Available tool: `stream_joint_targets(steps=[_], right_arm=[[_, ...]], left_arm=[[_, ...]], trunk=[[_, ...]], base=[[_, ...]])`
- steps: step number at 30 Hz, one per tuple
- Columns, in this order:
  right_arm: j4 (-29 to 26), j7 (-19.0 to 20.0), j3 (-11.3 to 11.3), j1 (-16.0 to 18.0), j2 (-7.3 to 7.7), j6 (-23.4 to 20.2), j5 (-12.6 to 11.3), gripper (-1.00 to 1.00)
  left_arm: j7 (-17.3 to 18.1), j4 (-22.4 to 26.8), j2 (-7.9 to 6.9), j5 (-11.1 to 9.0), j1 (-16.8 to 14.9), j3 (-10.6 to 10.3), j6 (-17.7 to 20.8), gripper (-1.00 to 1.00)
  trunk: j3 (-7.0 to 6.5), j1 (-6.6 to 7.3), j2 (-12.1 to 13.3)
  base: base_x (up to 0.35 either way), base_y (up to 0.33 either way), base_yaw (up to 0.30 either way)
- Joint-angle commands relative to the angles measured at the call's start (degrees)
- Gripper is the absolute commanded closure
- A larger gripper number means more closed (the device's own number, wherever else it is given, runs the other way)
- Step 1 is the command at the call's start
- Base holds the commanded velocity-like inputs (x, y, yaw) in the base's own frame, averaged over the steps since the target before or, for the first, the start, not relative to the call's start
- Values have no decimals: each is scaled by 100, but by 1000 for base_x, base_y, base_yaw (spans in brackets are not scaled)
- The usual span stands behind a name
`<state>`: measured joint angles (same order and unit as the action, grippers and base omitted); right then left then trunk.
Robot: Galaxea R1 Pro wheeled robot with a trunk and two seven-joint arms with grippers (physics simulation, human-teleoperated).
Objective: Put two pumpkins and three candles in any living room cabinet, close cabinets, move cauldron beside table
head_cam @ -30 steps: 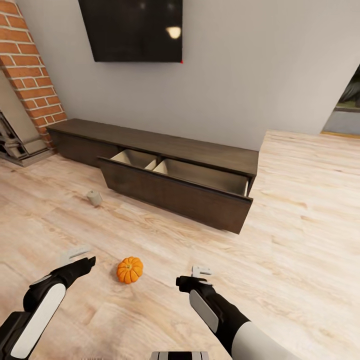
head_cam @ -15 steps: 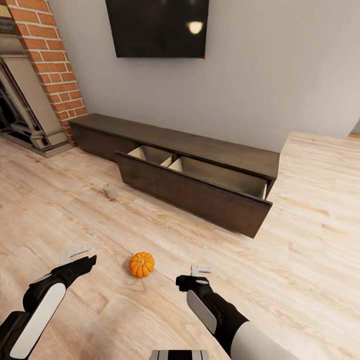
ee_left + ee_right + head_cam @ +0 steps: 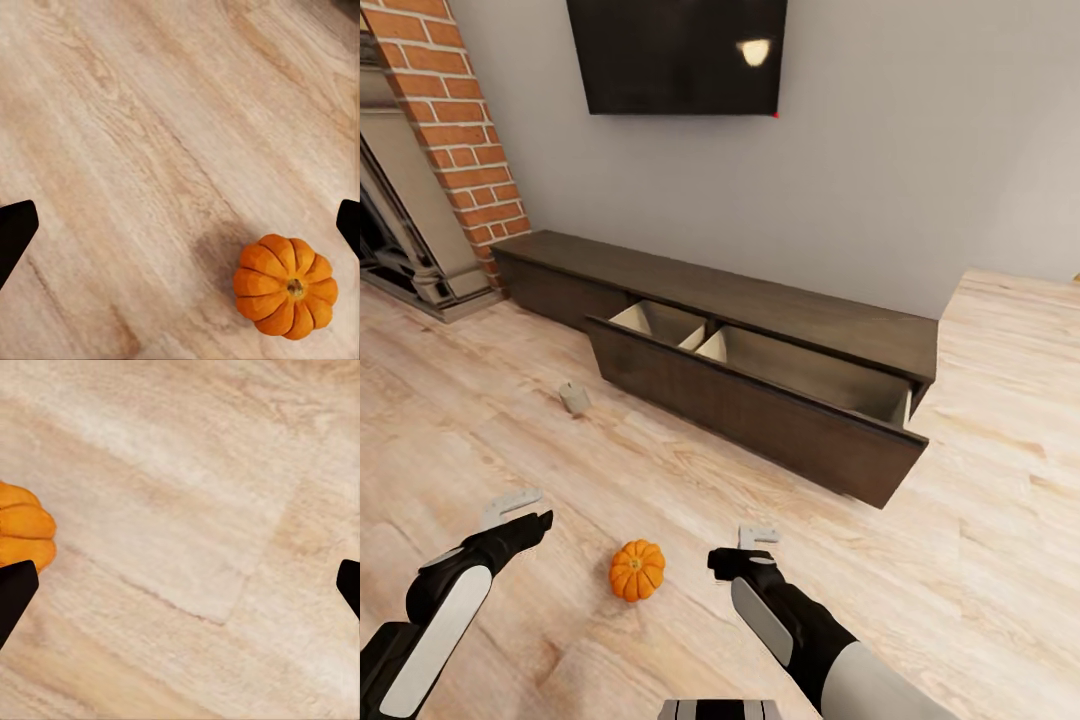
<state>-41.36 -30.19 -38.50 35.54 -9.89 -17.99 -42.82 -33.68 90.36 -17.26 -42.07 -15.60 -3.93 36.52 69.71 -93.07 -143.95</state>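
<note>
On my head camera a small ribbed orange pumpkin (image 3: pixel 637 570) sits on the pale plank floor (image 3: pixel 980 500), between my left gripper (image 3: pixel 512 507) and right gripper (image 3: pixel 757 537). A stubby beige candle (image 3: pixel 573 398) lies near the long dark wood cabinet (image 3: pixel 760 415), whose drawer stands pulled out, its pale divided compartments showing nothing inside.

Left wrist: fingers spread wide, pumpkin (image 3: pixel 284 286) with brown stem on the planks.

Right wrist: fingers spread, pumpkin (image 3: pixel 22 536) just at one fingertip (image 3: pixel 13 594).

We were in a home living room: wall-hung TV (image 3: pixel 678 55), brick chimney (image 3: pixel 455 140), plank floor (image 3: pixel 980 560), long low cabinet (image 3: pixel 760 375).
</note>
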Motion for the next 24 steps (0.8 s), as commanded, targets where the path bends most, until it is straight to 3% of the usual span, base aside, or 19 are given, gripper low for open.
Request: stream_joint_targets(steps=[1,13,24], right_arm=[[-36,-39,-27,5,4,-111,-32,-100],[-216,-96,-60,5,-4,-274,-33,-100],[-320,-93,-66,5,-10,-293,-37,-100]], left_arm=[[-60,8,-6,-56,-4,-11,4,-100],[-60,14,-8,-54,4,-11,4,-100],[-60,16,-7,-56,5,-11,4,-100]], trunk=[[5,-2,-2],[5,-2,-2],[-1,-2,-2]], base=[[291,-103,0],[192,-113,0],[-57,-17,17]])
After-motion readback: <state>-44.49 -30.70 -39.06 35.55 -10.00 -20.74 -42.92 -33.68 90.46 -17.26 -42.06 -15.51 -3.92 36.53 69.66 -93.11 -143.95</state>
